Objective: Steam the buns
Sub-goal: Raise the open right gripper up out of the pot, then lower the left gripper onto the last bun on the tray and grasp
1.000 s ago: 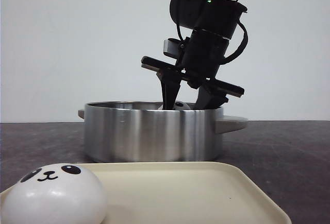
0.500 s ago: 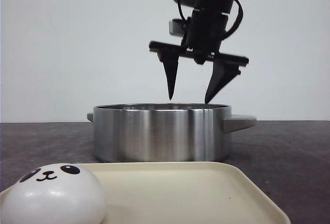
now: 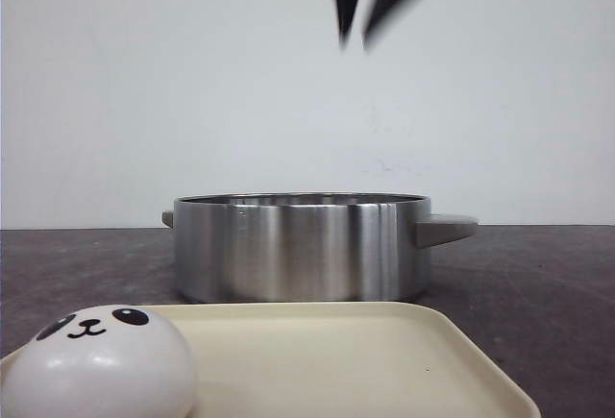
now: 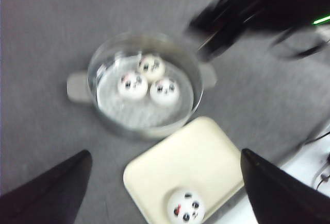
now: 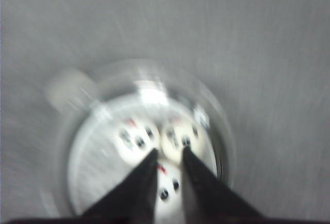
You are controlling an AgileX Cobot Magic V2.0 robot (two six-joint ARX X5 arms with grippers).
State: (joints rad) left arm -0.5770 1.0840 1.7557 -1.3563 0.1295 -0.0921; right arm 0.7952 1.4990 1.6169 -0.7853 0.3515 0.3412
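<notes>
Steel pot (image 3: pixel 300 247) hides three buns (image 4: pixel 132 85) in front view; fourth bun (image 3: pixel 94 364) cut off on tray (image 3: pixel 384 360). Blurred right gripper (image 5: pixel 168 157) nearly together, empty; left gripper (image 4: pixel 165 193) apart.

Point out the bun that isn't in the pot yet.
The bun alone on the cream tray. The other three sit clustered inside the steel pot.
</notes>
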